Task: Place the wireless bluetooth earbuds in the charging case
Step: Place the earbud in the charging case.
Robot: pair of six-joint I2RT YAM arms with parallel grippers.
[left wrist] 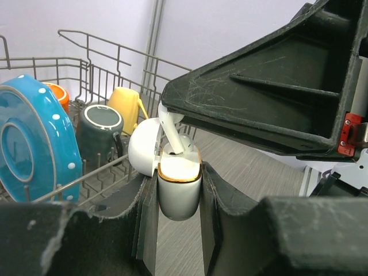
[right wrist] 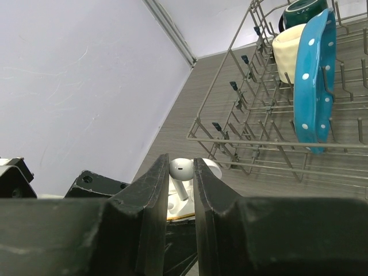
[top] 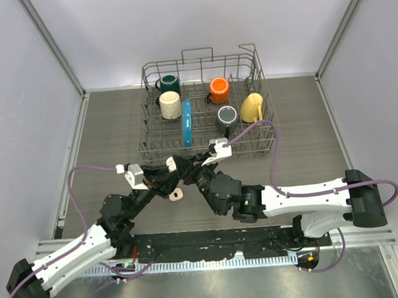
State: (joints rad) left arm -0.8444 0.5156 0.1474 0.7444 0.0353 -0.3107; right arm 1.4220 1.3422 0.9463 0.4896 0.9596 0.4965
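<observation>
Tabletop [top: 305,130]: grey wood-grain, matte. Walls [top: 179,30] plain white, boxing in table on three sides. Wire rack [top: 200,102] at far side, holding mugs [top: 219,89] and blue dotted plate [top: 186,127] on edge. Left gripper [left wrist: 178,201] clenched on white case [left wrist: 179,184], upright, lid hinged open, above table in front of rack. Right gripper [right wrist: 181,190] pinching white earbud [right wrist: 181,168] over case. Stem points down, tip at case mouth, head above rim.
</observation>
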